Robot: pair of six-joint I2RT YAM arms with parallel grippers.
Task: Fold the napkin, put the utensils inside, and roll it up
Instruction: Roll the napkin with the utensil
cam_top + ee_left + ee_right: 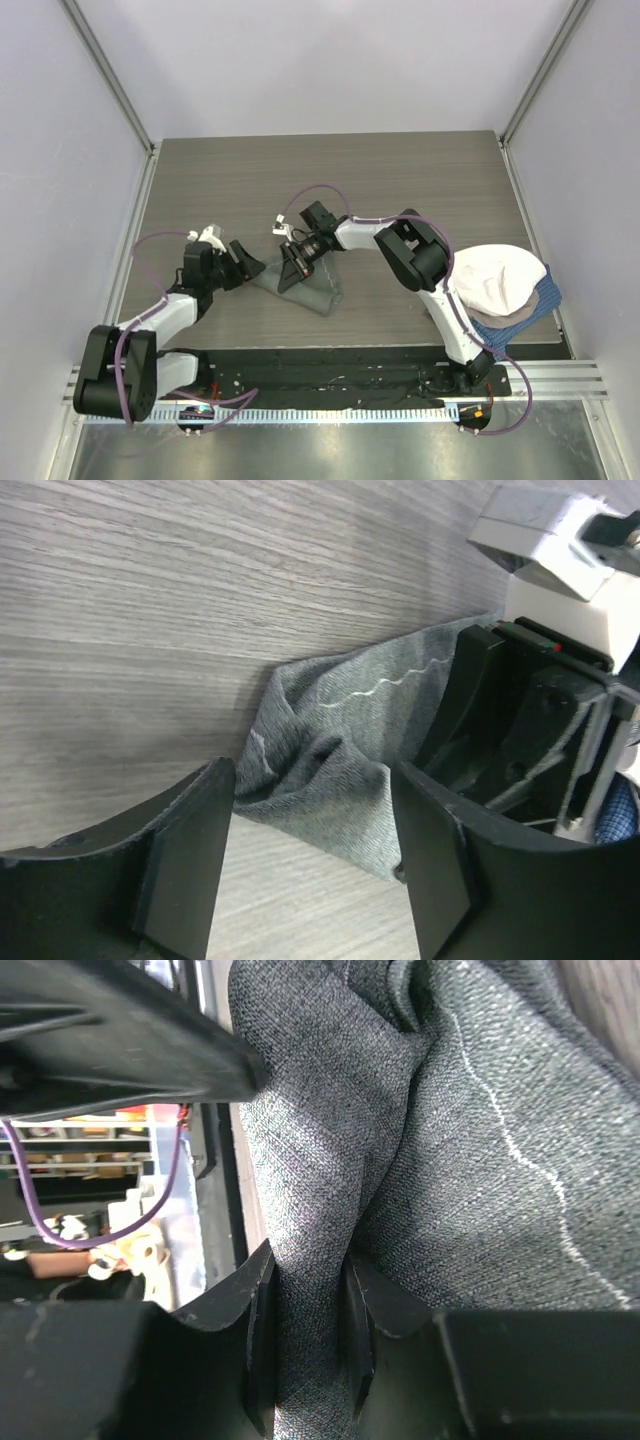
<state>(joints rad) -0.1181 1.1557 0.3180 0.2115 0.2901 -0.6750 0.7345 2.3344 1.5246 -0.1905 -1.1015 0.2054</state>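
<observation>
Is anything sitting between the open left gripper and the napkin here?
Nothing visible. The left gripper is open, with the napkin lying right in front of it on the table; the right gripper pinches a fold farther along.

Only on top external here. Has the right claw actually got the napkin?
Observer: Yes. Right wrist shows the right claw shut on a fold of the napkin.
Operator: And the left claw?
Observer: Open in left wrist; the napkin's edge sits at its fingertips, ungripped.
Operator: Pinch on the hem?
Observer: No, the hem stitching runs right of the pinch.
</observation>
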